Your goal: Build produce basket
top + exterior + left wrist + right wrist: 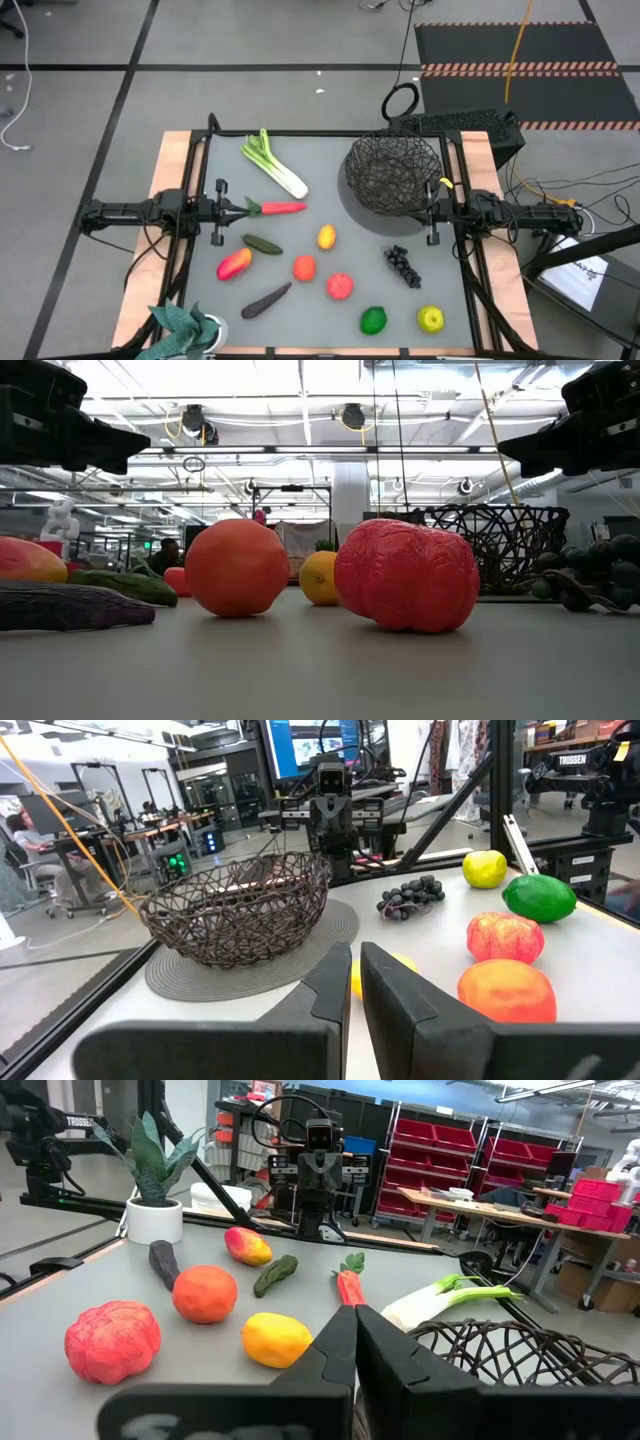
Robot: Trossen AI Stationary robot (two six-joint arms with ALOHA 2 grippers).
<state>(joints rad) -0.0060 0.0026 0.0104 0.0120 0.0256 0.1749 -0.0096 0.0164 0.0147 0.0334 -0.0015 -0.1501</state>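
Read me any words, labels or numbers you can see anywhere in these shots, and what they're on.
"TROSSEN", on a dark arm behind the table, left wrist view.
"TROSSEN", apparently, on another arm, right wrist view; too small to be sure.
Sheet beside the table: print too small to read.
Produce: no labels visible.

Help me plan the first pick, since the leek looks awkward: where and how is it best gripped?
Likely mid-stalk on the leek, coming straight down, jaws across its width. It lies flat and diagonal on the table, green leaves toward the far edge, white end toward the carrot. The left tool sits nearer than the right tool.
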